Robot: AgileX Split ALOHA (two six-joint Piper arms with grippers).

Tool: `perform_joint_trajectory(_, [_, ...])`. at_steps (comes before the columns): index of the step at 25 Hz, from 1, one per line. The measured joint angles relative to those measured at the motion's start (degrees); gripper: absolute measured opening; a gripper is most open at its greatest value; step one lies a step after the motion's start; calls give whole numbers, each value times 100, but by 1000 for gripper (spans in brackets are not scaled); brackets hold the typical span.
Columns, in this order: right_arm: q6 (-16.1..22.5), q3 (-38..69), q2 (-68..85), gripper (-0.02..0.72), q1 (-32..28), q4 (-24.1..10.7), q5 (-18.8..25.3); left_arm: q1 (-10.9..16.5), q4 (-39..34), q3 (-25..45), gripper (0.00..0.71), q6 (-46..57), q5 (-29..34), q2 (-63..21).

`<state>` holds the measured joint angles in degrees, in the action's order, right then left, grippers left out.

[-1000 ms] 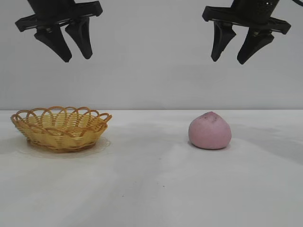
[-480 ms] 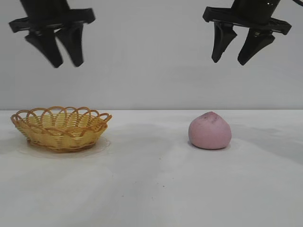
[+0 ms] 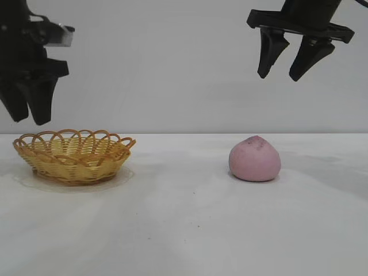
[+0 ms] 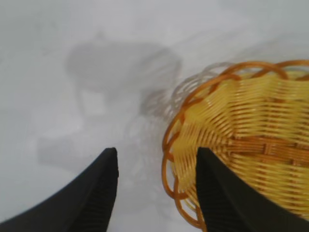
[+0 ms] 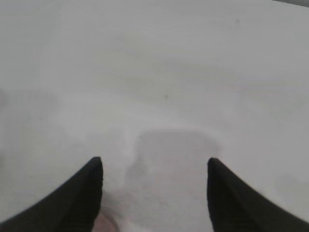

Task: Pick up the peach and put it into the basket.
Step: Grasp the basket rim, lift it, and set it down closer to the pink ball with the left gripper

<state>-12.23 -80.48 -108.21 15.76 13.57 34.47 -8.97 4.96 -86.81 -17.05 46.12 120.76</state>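
Sitting on the table (image 3: 184, 230), right of centre: peach (image 3: 255, 159), untouched. Basket (image 3: 73, 155) near the left edge, well apart from it. Left gripper (image 3: 27, 112) hangs spread above the basket's left rim; right gripper (image 3: 284, 69) spread, high over the peach.

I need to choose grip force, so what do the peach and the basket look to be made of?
The peach has a matte, dull pink skin with faint dark specks and no shine, so it is possibly foam or soft plastic rather than real fruit; the look leaves that open. The basket is woven wicker or rattan, yellow-orange, with separate strands and a looped rim visible in the left wrist view.
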Motion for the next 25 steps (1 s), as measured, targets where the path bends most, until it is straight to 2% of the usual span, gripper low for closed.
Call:
perform_joint_trajectory(2, [-9,0,0,442,0,0,8,0,25,-23,282,0,61,136])
perform_joint_trajectory(4, [-21,0,0,442,0,10,8,0,151,-32,144,0,137,210])
perform_joint_trajectory(6, [-21,0,0,442,0,10,8,19,439,-58,65,0,175,198])
perform_joint_trajectory(9, [-21,0,0,442,0,10,8,19,1187,-68,76,47,226,198])
perform_joint_trajectory(11, [-21,0,0,442,0,10,13,19,1698,-37,0,47,286,186])
perform_joint_trajectory(13, [-21,0,0,442,0,10,39,-43,2139,180,0,47,160,98])
perform_joint_trajectory(17, [-29,0,0,442,0,22,53,-273,2891,1159,0,-19,-434,-400])
perform_joint_trajectory(22, [-57,0,0,442,0,37,53,-473,4699,2309,0,-879,-1218,-951])
perform_joint_trajectory(25, [-57,0,0,442,0,47,53,-563,5371,2743,0,-1277,-1395,-1091])
